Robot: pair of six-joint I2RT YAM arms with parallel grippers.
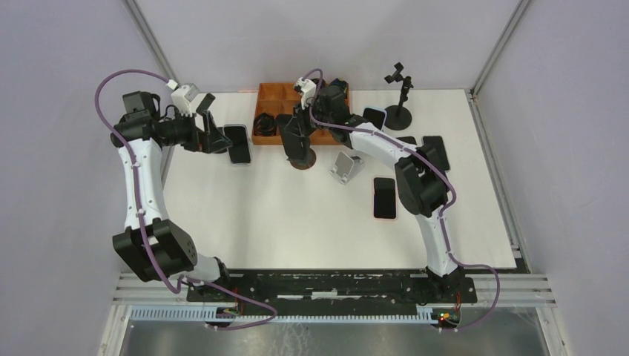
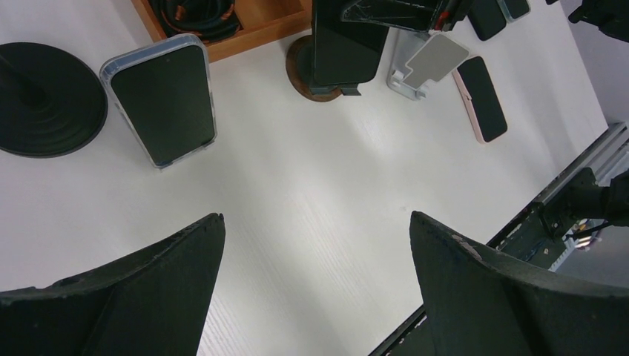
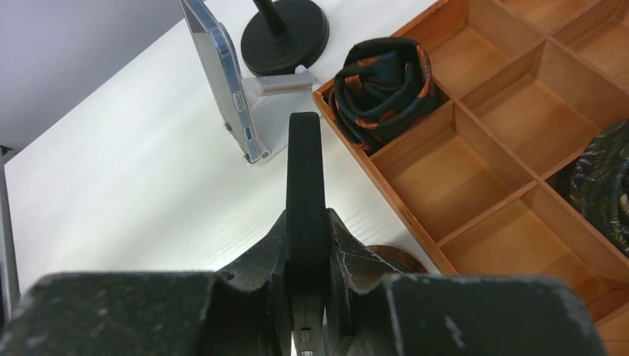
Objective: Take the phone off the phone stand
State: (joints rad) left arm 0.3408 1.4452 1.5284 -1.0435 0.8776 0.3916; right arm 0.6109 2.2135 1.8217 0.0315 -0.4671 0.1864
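A black phone [image 1: 296, 142] stands upright in a round brown wooden stand [image 1: 303, 160] just in front of the wooden tray. My right gripper [image 1: 297, 132] is shut on the phone's upper part from the right. In the right wrist view the phone's thin black edge [image 3: 305, 167] runs up between my fingers [image 3: 348, 248], with the stand's brown base [image 3: 397, 257] below. The left wrist view shows the phone [image 2: 341, 44] and the stand [image 2: 300, 70] at the top. My left gripper [image 2: 315, 219] is open and empty above bare table, left of the stand [image 1: 213, 138].
A clear-cased phone [image 1: 237, 143] leans on a silver stand [image 3: 278, 93] by my left gripper. The wooden tray [image 1: 268, 93] holds rolled items. An empty silver stand [image 1: 348, 167], a pink-cased phone [image 1: 384, 198], two more phones and a black clamp stand [image 1: 400, 96] are to the right.
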